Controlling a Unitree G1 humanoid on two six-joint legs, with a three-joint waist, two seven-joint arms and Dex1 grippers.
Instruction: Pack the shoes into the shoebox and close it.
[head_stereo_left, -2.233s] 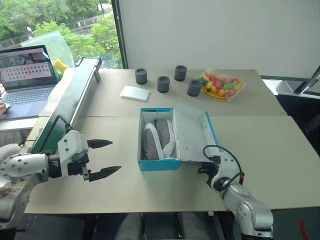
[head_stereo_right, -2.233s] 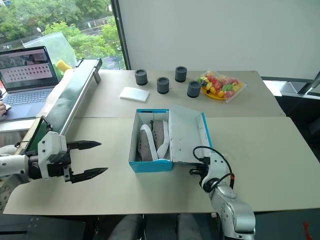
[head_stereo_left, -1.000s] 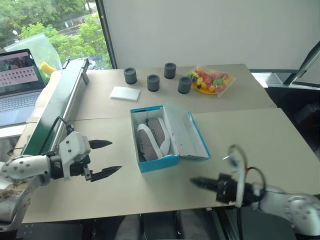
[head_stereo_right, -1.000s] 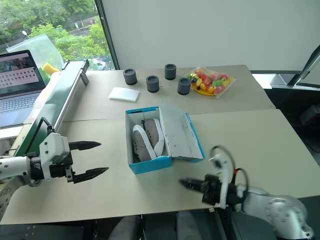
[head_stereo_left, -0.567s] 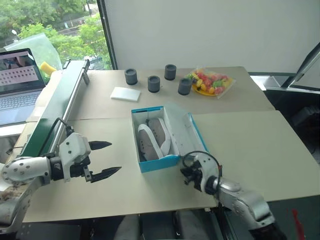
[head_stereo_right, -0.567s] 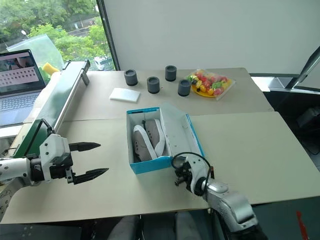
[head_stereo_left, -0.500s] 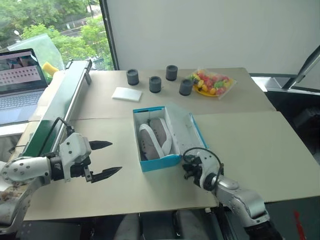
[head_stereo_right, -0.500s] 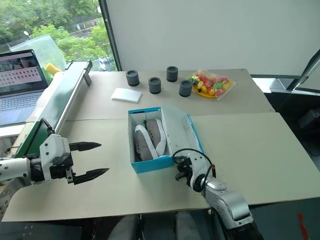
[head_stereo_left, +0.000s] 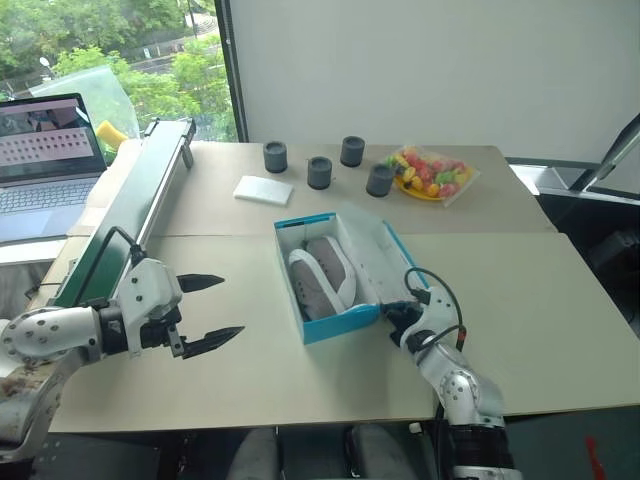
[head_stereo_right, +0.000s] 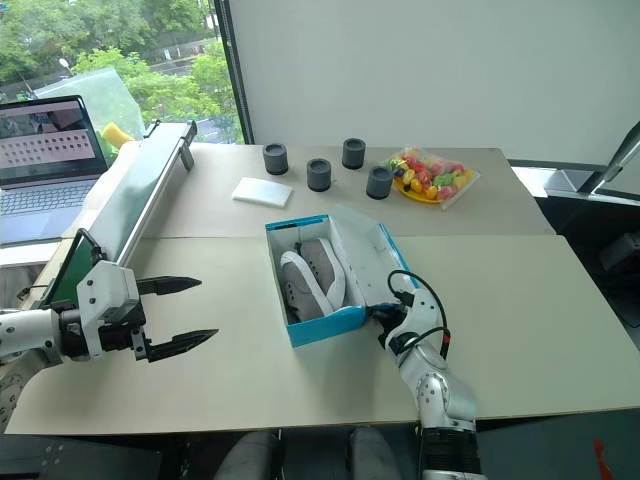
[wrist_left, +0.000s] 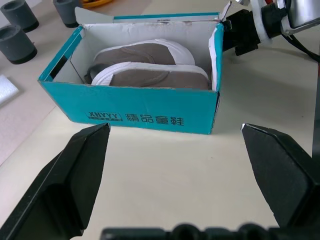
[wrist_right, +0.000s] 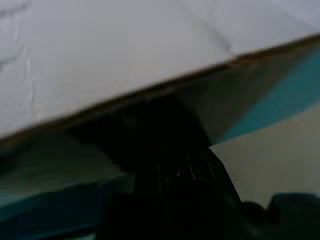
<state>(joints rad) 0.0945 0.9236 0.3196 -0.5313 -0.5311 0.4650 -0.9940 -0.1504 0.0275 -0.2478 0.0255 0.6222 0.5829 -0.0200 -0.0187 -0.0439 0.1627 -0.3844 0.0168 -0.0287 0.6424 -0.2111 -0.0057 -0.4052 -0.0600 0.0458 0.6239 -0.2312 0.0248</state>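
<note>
right end effector (head_stereo_left: 392, 313) closed, empty, under shoebox (wrist_left: 150, 117) lid; shoes (wrist_left: 150, 65) inside; left end effector (head_stereo_left: 212, 310) wide open

Beige table (head_stereo_left: 520, 300), white wall (head_stereo_left: 420, 60), seemingly leafy window (head_stereo_left: 120, 40).

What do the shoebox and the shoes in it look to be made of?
The shoebox looks like thin cardboard: a smooth printed blue outside, a matte white inside, and a raw brownish edge in the right wrist view. The shoes seem to be a soft taupe fabric, perhaps canvas or suede-like, with a matte nap and no shine. Their pale soles look like rubber or foam; which one cannot be told.
</note>
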